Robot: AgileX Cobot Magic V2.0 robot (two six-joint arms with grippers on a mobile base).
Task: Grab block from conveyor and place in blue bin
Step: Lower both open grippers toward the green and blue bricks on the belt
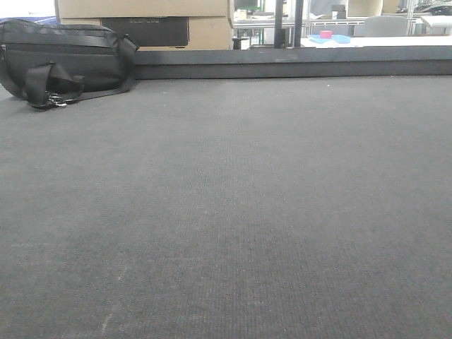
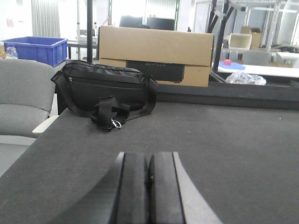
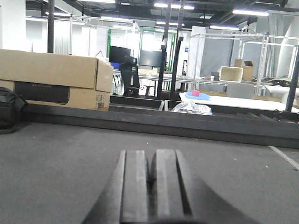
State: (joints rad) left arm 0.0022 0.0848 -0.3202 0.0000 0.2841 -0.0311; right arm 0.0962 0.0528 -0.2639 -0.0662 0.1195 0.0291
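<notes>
- The conveyor (image 1: 226,212) fills the front view: a wide, flat, dark grey belt with a fine woven texture and a few faint pale scuffs near the lower left.
- A dark raised rail (image 1: 296,67) runs along the belt's far edge.
- One black shoulder bag (image 2: 105,91) lies on the belt at its far left corner, with its strap folded in front and a metal ring (image 2: 116,124) resting on the weave.
- One large cardboard box (image 2: 156,46) stands just behind the bag, beyond the rail.
- One grey upholstered chair (image 2: 23,93) stands beside the belt's left edge.
- One blue bin (image 2: 35,49), an open plastic crate, stands well behind the chair at the far left of the left wrist view.
- One small pinkish-red block (image 3: 195,93) rests on a flat blue item (image 3: 201,97) on a white table (image 3: 233,101), well beyond the rail and off the belt.
- One crumpled clear plastic bag (image 3: 191,107) lies just behind the rail, near that table.
- The room is a bright workshop with metal frame racks, two dark monitors (image 3: 152,58) and strip lights overhead.
- Two grippers are in sight, both low over the belt.
- The left gripper (image 2: 148,186) is clenched, its dark pads pressed together with nothing between them.
- The right gripper (image 3: 152,179) is likewise clenched, with nothing in its grasp.
</notes>
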